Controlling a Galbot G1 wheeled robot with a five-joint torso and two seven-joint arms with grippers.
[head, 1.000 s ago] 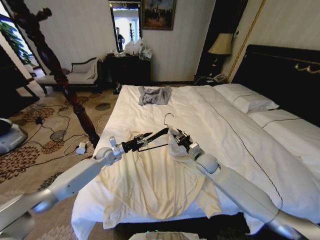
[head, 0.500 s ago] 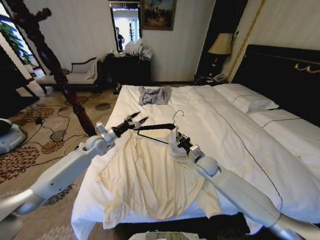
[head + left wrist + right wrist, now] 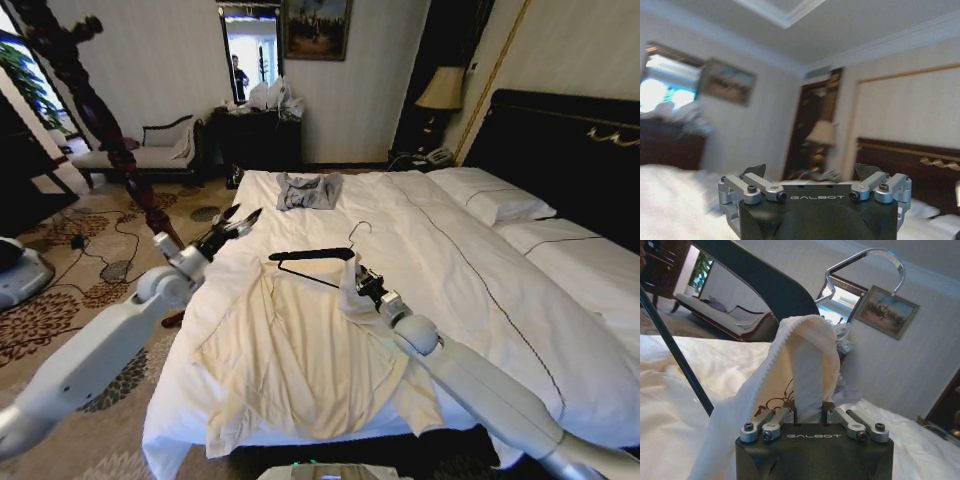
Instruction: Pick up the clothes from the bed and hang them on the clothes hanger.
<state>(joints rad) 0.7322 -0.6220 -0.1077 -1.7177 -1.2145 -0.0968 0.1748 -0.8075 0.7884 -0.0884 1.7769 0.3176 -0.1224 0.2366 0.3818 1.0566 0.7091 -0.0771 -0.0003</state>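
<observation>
The cream clothes (image 3: 300,360) lie spread across the near side of the white bed (image 3: 450,260). My right gripper (image 3: 354,274) is shut on a fold of their fabric near the collar, lifted off the duvet. In the right wrist view that fold (image 3: 807,370) stands up between the jaws of the right gripper (image 3: 809,414). The black clothes hanger (image 3: 310,257) hovers level above the garment, one end tucked into the lifted fold, its wire hook (image 3: 865,260) pointing up. My left gripper (image 3: 243,215) is open, raised to the left of the hanger, apart from it. The left gripper (image 3: 811,172) holds nothing.
A small grey garment (image 3: 308,190) lies at the bed's far end. White pillows (image 3: 495,195) rest against the black headboard (image 3: 560,150). A dark wooden bedpost (image 3: 110,140) rises beside my left arm, with cables on the carpet (image 3: 110,260). A lamp (image 3: 443,90) stands in the corner.
My left gripper has let go of the hanger, opened, and drawn away to the left and upward. The hanger stays up, its end in the fold the right gripper holds.
</observation>
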